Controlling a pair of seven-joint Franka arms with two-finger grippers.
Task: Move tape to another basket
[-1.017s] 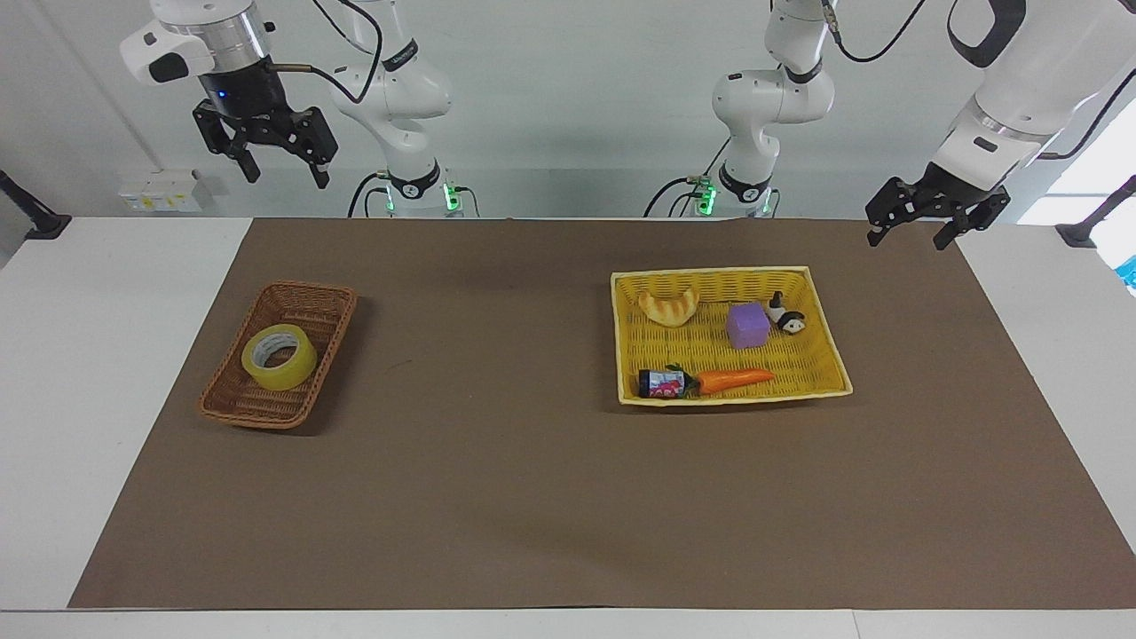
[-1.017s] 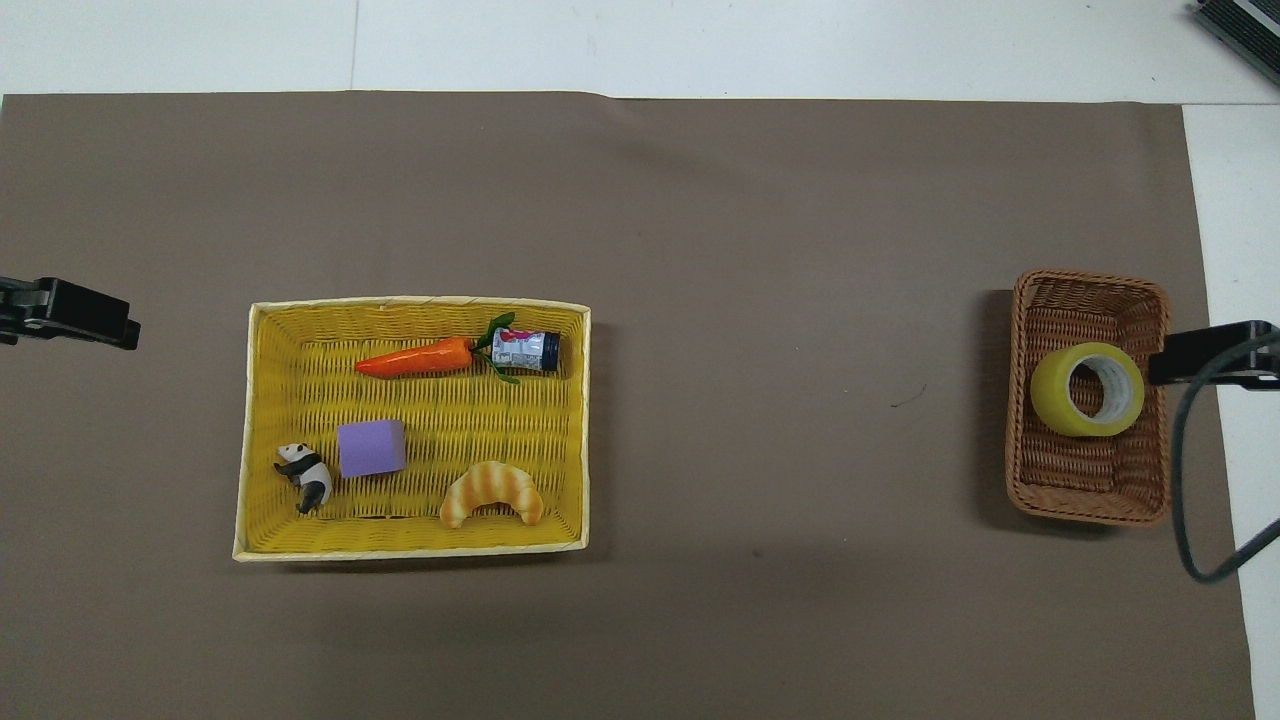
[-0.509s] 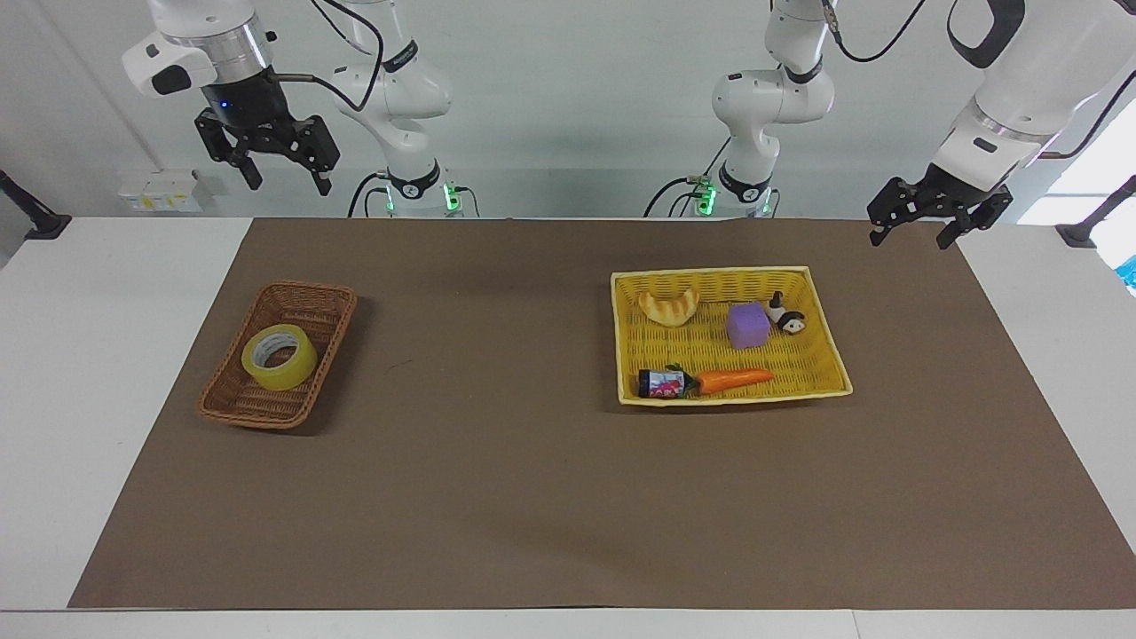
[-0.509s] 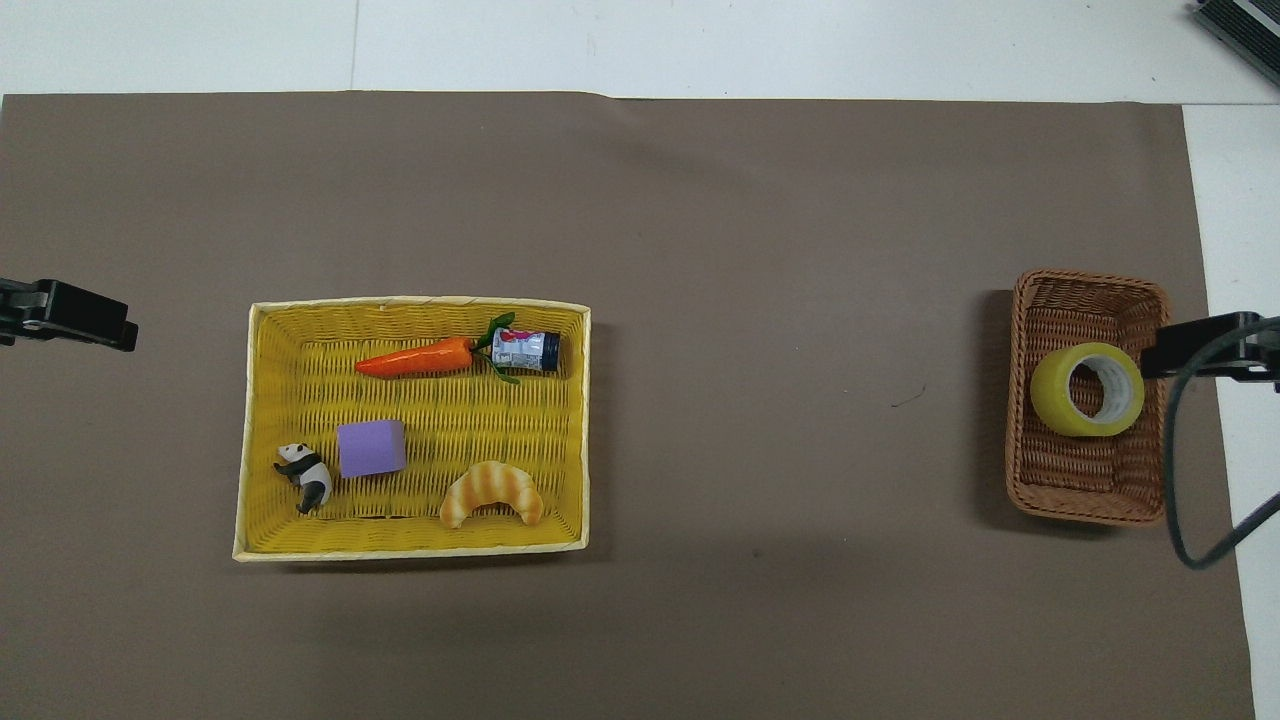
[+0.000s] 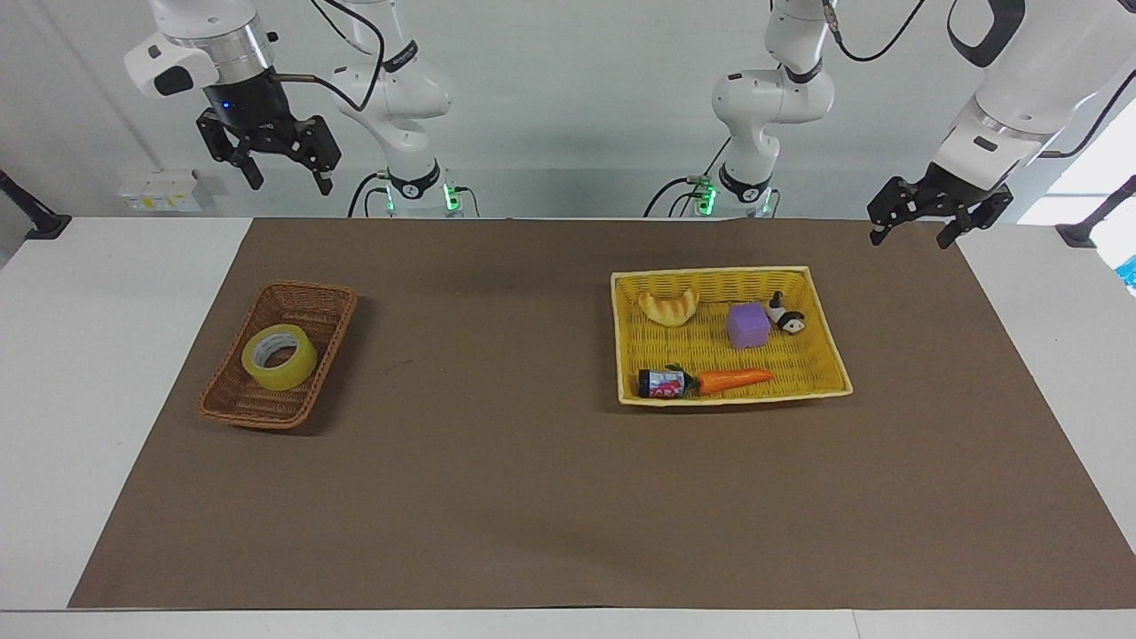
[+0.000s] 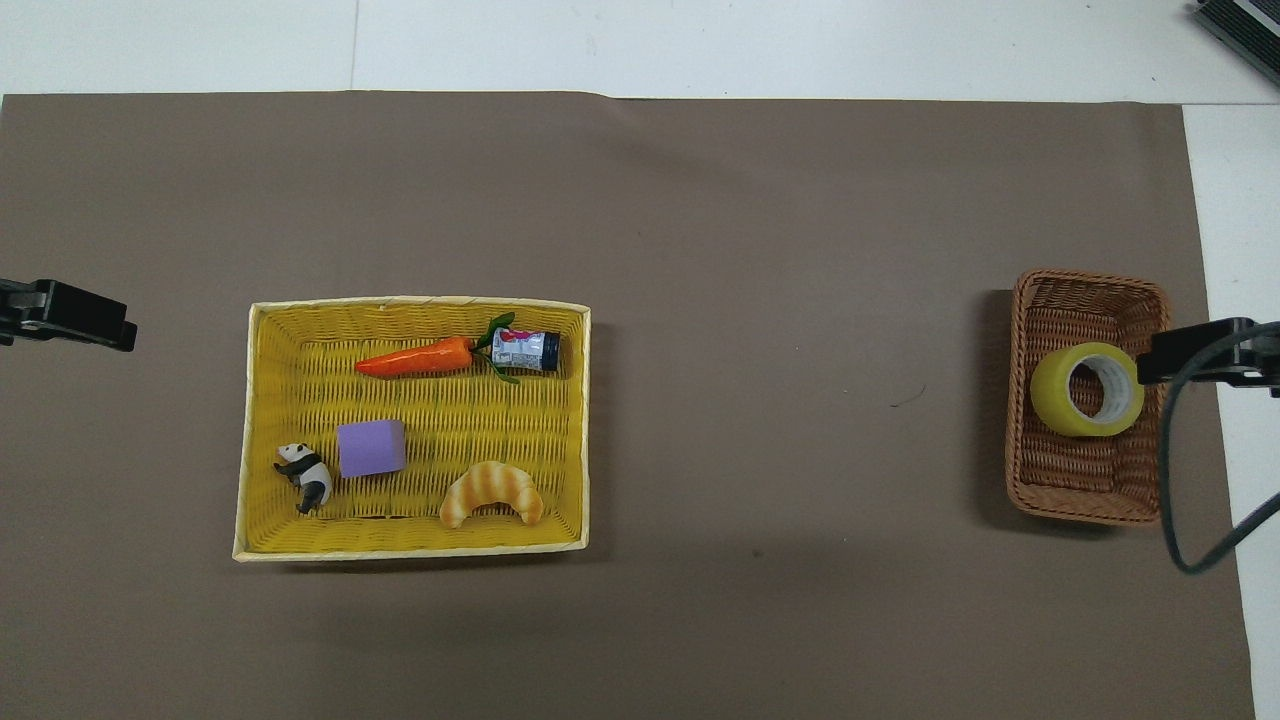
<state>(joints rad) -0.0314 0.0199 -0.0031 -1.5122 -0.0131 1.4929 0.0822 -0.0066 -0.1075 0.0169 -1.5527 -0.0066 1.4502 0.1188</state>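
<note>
The tape (image 5: pixel 279 357), a yellow-green roll with a pale core, lies in the small brown wicker basket (image 5: pixel 306 288) at the right arm's end of the table. It also shows in the overhead view (image 6: pixel 1087 388), in the basket (image 6: pixel 1090 278). My right gripper (image 5: pixel 287 177) hangs open and empty, high above the table, not touching the tape. In the overhead view its tip (image 6: pixel 1195 357) overlaps the basket's rim beside the tape. My left gripper (image 5: pixel 909 238) is open and empty, raised at the left arm's end; its tip shows in the overhead view (image 6: pixel 70 315).
A flat yellow tray basket (image 5: pixel 710 272) toward the left arm's end holds a croissant (image 5: pixel 668 306), a purple block (image 5: pixel 747 325), a panda figure (image 5: pixel 786 318), a carrot (image 5: pixel 733 379) and a small can (image 5: pixel 658 383). A brown mat (image 5: pixel 497 479) covers the table.
My right gripper has sunk slightly. The left gripper has stayed at the same height. Tape and baskets have not moved.
</note>
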